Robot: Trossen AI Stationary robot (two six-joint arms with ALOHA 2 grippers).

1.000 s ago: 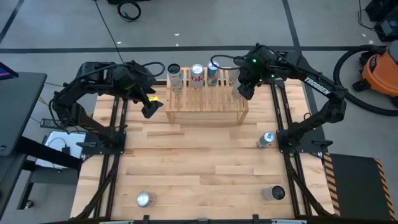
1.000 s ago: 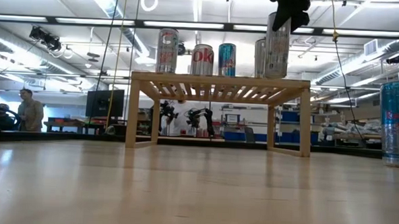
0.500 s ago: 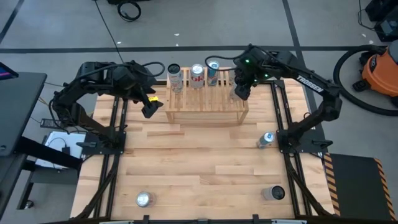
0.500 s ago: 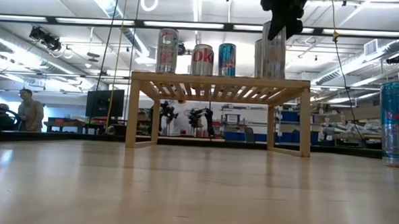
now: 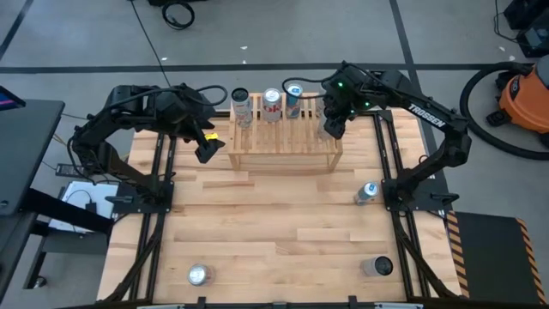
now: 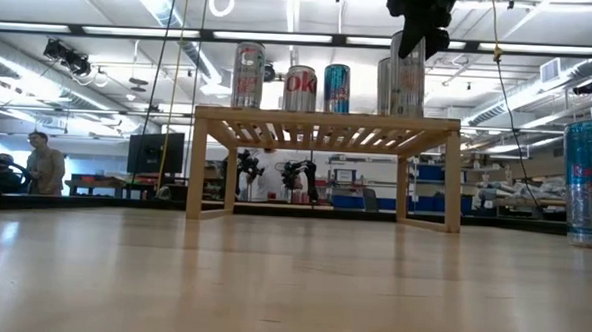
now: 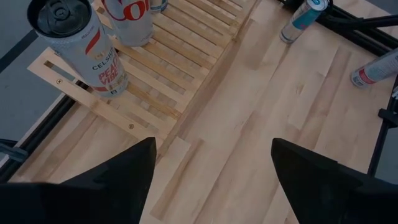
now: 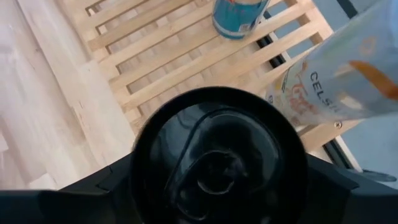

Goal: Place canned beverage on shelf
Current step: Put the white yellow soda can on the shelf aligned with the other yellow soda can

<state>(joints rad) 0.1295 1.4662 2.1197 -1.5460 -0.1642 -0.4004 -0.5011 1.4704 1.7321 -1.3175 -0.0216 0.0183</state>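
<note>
The shelf (image 5: 283,142) is a light wooden slatted rack at the table's far middle. Three cans (image 5: 272,101) stand in a row along its far edge. Another can, black-topped (image 8: 217,155), stands upright on the slats at the shelf's right end (image 6: 410,86), next to a white Celsius can (image 8: 348,81). My right gripper (image 5: 333,124) comes down on the black-topped can from above and is shut on it. My left gripper (image 5: 206,153) hangs open above the table just left of the shelf, with nothing between its fingers (image 7: 212,146). My right gripper has the black-topped can between its two fingers at its upper end, by the rim (image 8: 142,149). The fingers slant down from the right and above. Dark fingers and dark lid run together, so the touching spots do not show. The can's base (image 6: 408,113) rests on the slats.
Loose cans are on the table: one by the right arm's base (image 5: 367,192), one at the near right (image 5: 377,267), one at the near left (image 5: 199,275). A tall blue can (image 6: 590,184) stands close at the low view's right. Bare wood lies between shelf and near edge.
My right gripper has gone a little toward the table's left and slightly down over the shelf's right end, taking the can with it, and has then kept still. The can stays upright on the slats.
</note>
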